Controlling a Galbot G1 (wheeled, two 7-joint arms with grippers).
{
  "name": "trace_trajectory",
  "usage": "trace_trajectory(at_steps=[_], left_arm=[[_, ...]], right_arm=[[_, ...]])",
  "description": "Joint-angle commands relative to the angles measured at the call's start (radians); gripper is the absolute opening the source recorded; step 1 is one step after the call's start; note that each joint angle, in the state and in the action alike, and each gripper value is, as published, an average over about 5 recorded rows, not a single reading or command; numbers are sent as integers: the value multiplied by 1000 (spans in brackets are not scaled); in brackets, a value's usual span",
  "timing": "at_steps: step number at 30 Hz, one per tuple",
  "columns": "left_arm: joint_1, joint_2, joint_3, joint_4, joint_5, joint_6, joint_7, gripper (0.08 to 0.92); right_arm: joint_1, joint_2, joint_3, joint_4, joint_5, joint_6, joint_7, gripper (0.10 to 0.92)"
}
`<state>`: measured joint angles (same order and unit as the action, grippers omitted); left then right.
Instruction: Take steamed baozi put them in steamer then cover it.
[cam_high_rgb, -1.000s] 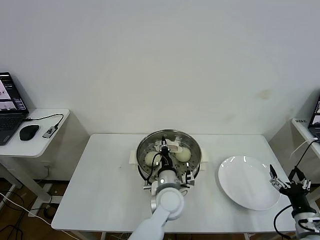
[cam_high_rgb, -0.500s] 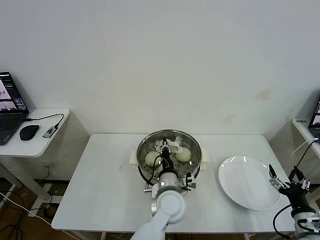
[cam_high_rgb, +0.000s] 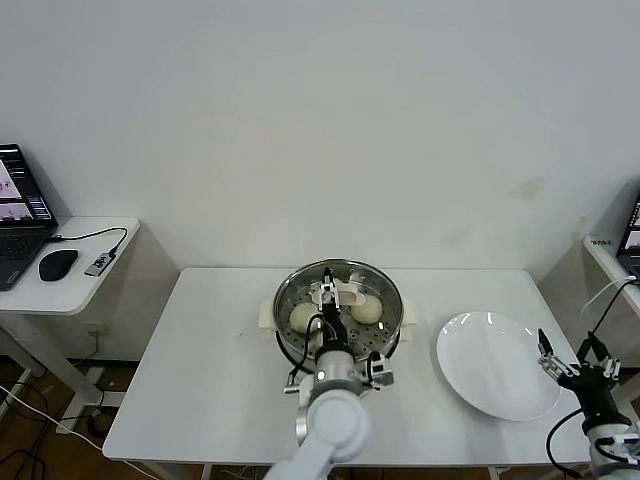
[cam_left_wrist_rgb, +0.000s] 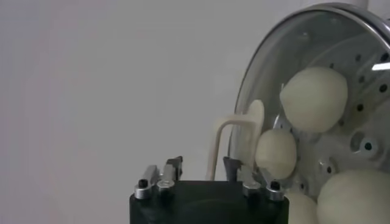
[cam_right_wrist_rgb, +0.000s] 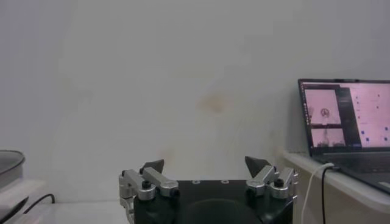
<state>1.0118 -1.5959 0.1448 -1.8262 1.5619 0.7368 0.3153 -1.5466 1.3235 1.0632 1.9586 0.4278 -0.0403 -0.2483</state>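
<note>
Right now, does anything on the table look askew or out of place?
Nothing stands out. The cover sits level on the steamer with the baozi inside; the plate lies flat beside it. The left pincer is open at the handle.

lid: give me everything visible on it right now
The lid is a round clear glass disc with a metal rim and a flat cream-white loop handle at its centre. It sits level on the steamer, closing it; buns show through the glass. The left gripper is at the handle with jaws apart on either side of it, not clamping.
</note>
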Motion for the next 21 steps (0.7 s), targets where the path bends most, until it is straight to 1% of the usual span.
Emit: trace_trajectory(at_steps=[1, 4, 8, 10, 13, 16, 18, 19, 21], left_arm=[[65, 30, 6, -140, -9, 40, 57, 769], [89, 56, 1, -195, -21, 40, 74, 813], [124, 100, -30, -305, -78, 40, 88, 822], [140, 126, -67, -369, -146, 37, 70, 823], [169, 158, -173, -454, -310, -4, 2, 823], [209, 179, -291, -513, -553, -74, -92, 823], [241, 190, -371, -518, -756, -131, -174, 823], [265, 194, -426, -509, -864, -181, -208, 823], [309, 199, -530, -477, -1043, -284, -245, 823]], right_arm=[[-4, -2, 0, 2, 1, -1, 0, 823], [-11, -3, -4, 5, 4, -2, 4, 823], [-19, -4, -20, 20, 19, -19, 24, 823], [-27, -5, -40, 34, 39, -37, 41, 823], [-57, -12, -92, 61, 60, -49, 63, 823], [-87, -17, -150, 77, 60, -42, 82, 823], [-96, -18, -177, 79, 58, -35, 93, 823], [-98, -18, -189, 77, 55, -31, 97, 823], [-101, -18, -208, 73, 51, -25, 104, 823]])
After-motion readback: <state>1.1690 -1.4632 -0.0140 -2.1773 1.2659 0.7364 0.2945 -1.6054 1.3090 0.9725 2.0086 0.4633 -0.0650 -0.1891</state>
